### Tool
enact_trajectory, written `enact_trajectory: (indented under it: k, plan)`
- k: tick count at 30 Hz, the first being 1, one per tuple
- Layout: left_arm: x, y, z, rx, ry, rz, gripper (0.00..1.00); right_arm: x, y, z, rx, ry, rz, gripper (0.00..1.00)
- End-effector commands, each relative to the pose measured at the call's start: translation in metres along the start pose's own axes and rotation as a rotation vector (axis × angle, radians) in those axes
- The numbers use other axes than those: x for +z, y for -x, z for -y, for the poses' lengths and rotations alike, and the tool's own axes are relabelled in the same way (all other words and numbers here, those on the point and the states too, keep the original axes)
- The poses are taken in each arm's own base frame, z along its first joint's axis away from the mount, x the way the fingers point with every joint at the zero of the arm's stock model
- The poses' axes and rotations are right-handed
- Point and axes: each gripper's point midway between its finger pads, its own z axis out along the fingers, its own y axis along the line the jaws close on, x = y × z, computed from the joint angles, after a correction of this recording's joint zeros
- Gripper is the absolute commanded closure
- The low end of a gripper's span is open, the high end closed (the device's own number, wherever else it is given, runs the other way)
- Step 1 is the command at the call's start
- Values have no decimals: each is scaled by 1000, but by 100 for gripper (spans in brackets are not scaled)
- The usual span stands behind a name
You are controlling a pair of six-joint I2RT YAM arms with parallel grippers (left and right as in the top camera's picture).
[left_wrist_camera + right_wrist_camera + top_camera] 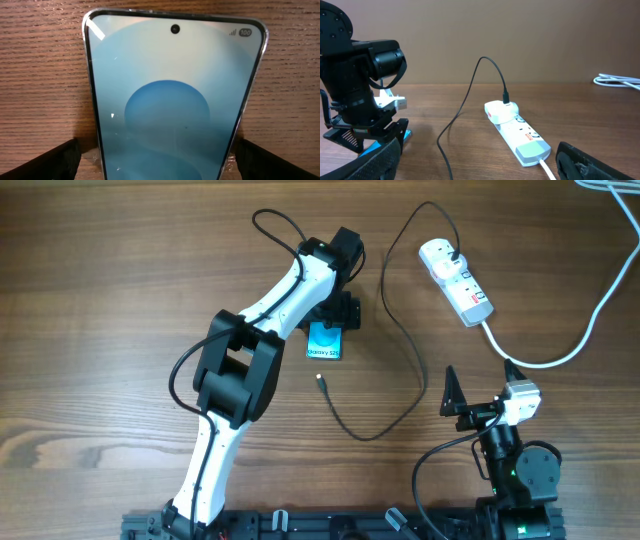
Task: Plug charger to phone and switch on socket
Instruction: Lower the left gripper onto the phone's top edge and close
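The phone [324, 343] lies flat mid-table, teal-blue screen up, and fills the left wrist view [175, 100]. My left gripper [332, 318] hovers low over its far end, open. Its dark fingers [45, 162] stand either side of the phone with a gap on both sides. The charger [405, 340], a thin black cable, runs from the adapter in the socket [456, 280] in a long loop to its plug tip [320, 379], which lies loose just below the phone. My right gripper [480, 378] is open and empty near the front right, facing the socket [517, 132].
A thick white cord [590, 310] curves from the socket's near end to the table's right edge. The left arm [360, 100] stands at the left of the right wrist view, with the charger cable [470, 95] on bare wood between it and the socket.
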Motion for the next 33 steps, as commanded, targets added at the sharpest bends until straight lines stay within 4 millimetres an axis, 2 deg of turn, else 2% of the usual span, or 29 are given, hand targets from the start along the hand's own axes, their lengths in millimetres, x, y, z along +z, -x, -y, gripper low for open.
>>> enact_trajectory:
  k: [1, 3, 4, 8, 12, 33]
  plan:
    - [34, -15, -5, -7, 47, -76, 6, 0, 1, 2, -9, -8, 7, 0]
    - [34, -16, -4, -7, 47, -77, 17, 0, 1, 2, -9, -8, 7, 0]
    - [34, -15, -4, -7, 47, -76, 18, 0, 1, 2, -9, -8, 7, 0]
    - [34, -16, -4, -7, 47, -77, 18, 0, 1, 2, -9, -8, 7, 0]
    - [34, -15, -5, -7, 47, -76, 23, 0, 1, 2, -9, -8, 7, 0]
    - [34, -15, -4, -7, 47, -75, 25, 0, 1, 2, -9, -8, 7, 0]
